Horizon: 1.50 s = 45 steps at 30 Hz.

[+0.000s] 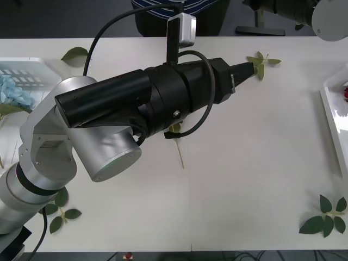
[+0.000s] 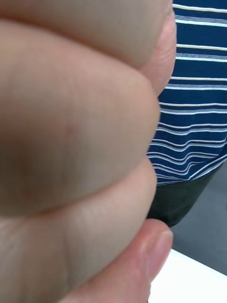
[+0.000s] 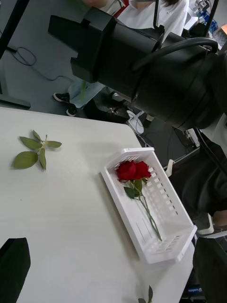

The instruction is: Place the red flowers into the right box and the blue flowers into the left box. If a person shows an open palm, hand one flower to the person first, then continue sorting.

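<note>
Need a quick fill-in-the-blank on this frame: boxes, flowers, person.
1. The flowers lying in the right box are ___ in colour.
2. The flower in the left box is ___ in colour.
3. The person's shirt is dark blue with thin white ___.
4. Right in front of the right wrist camera is the person's hand, its fingers ___ rather than spread.

Missing words: red; blue; stripes; curled
</note>
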Motion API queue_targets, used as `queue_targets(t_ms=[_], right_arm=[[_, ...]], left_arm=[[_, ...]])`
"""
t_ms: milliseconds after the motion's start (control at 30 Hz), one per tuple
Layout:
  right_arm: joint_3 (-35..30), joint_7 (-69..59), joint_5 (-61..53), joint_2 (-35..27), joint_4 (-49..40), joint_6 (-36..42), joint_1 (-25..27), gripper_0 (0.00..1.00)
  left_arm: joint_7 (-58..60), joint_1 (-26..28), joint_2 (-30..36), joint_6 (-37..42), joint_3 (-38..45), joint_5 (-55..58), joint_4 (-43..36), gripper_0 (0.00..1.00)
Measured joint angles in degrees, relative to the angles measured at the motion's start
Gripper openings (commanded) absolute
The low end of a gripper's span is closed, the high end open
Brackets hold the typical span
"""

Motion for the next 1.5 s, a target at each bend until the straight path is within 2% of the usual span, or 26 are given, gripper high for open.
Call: queue_targets(t_ms=[33,67,133,167,200,233,367,567,933,1200,1300,1500], right_arm=[[0.0,0.0,0.0,0.0,0.0,0.0,0.0,0.0],[0.0,0.0,0.0,0.0,0.0,0.0,0.0,0.18],[0.0,0.0,0.0,0.0,0.0,0.0,0.0,0.65],[0.0,0.0,0.0,0.0,0.0,0.0,0.0,0.74],[0.0,0.0,0.0,0.0,0.0,0.0,0.0,0.87],[0.0,0.0,0.0,0.0,0.0,0.0,0.0,0.93],[0.0,0.0,0.0,0.0,0.0,0.0,0.0,0.97],[0.0,0.0,0.0,0.0,0.0,0.0,0.0,0.97],[0.0,0.0,0.0,0.0,0.0,0.0,0.0,0.97],[1.4,0.0,-0.1,-0.3,0.5,-0.1,2.0,0.97],[1.4,0.0,-0.8,-1.5,0.3,0.4,2.0,0.97],[-2.6,-1.0,-9.1,-6.2,-3.0,19.3,2.1,0.97]], left_arm=[[0.0,0.0,0.0,0.0,0.0,0.0,0.0,1.0],[0.0,0.0,0.0,0.0,0.0,0.0,0.0,1.0],[0.0,0.0,0.0,0.0,0.0,0.0,0.0,1.0],[0.0,0.0,0.0,0.0,0.0,0.0,0.0,1.0],[0.0,0.0,0.0,0.0,0.0,0.0,0.0,1.0],[0.0,0.0,0.0,0.0,0.0,0.0,0.0,1.0],[0.0,0.0,0.0,-1.8,0.0,0.9,0.0,1.0],[0.0,0.0,0.0,-1.0,0.0,2.5,0.0,1.0],[0.0,-0.4,-0.1,19.1,2.5,-1.5,0.0,1.0],[0.0,-5.0,-1.9,35.3,2.6,-9.0,0.3,1.0],[0.0,-6.4,-2.7,37.2,2.6,-9.1,2.2,1.0],[0.0,-7.9,-3.9,38.0,2.6,-11.3,10.2,1.0]])
